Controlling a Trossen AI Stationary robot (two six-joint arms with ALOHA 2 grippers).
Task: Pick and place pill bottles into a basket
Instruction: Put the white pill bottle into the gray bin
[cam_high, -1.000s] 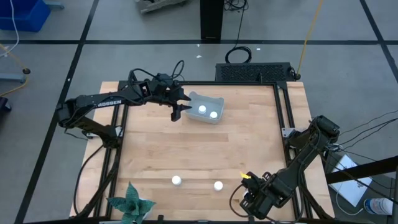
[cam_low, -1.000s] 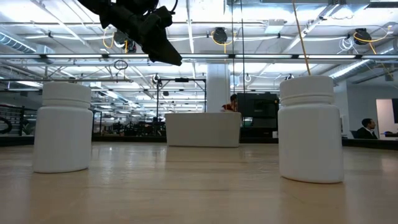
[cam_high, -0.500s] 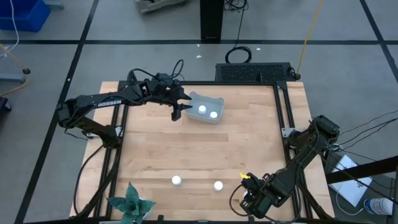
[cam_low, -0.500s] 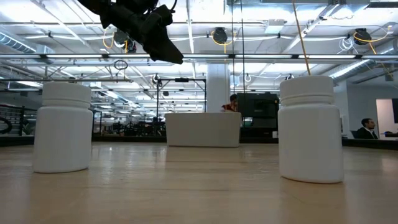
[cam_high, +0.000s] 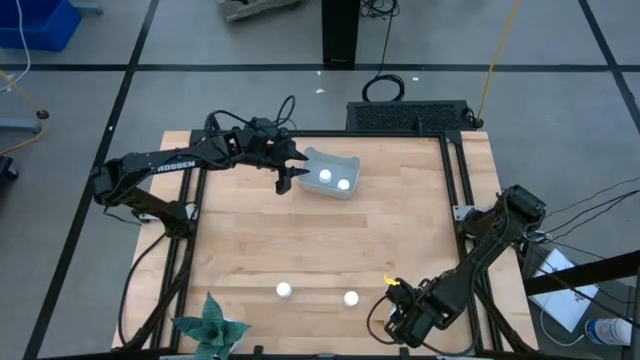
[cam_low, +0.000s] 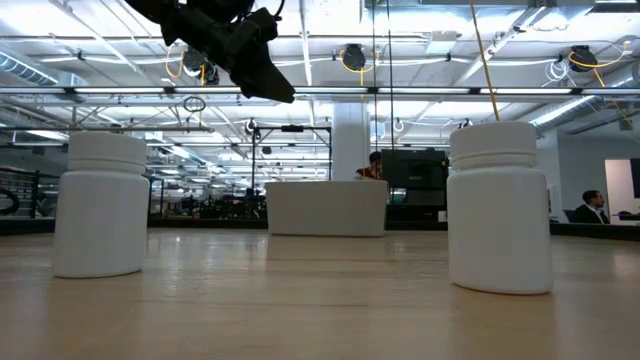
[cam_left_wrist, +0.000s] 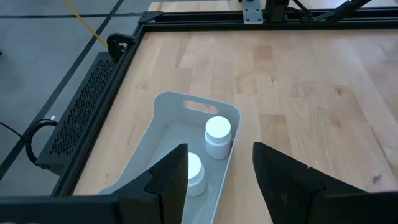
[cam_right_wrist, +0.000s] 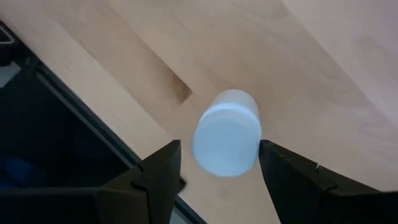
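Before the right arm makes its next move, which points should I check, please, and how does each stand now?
1. Right gripper has its jaws open: ok.
2. Bottle sits between those jaws: ok.
3. Jaws shut on it: not ok.
4. Basket has room beside its two bottles: ok.
5. Left gripper, jaws open and empty, is clear of the basket's opening: cannot tell.

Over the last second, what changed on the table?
Only the right gripper shifted, slightly downward, open over a pill bottle. The left gripper is unmoved, open beside the basket; the two bottles on the table are unmoved.
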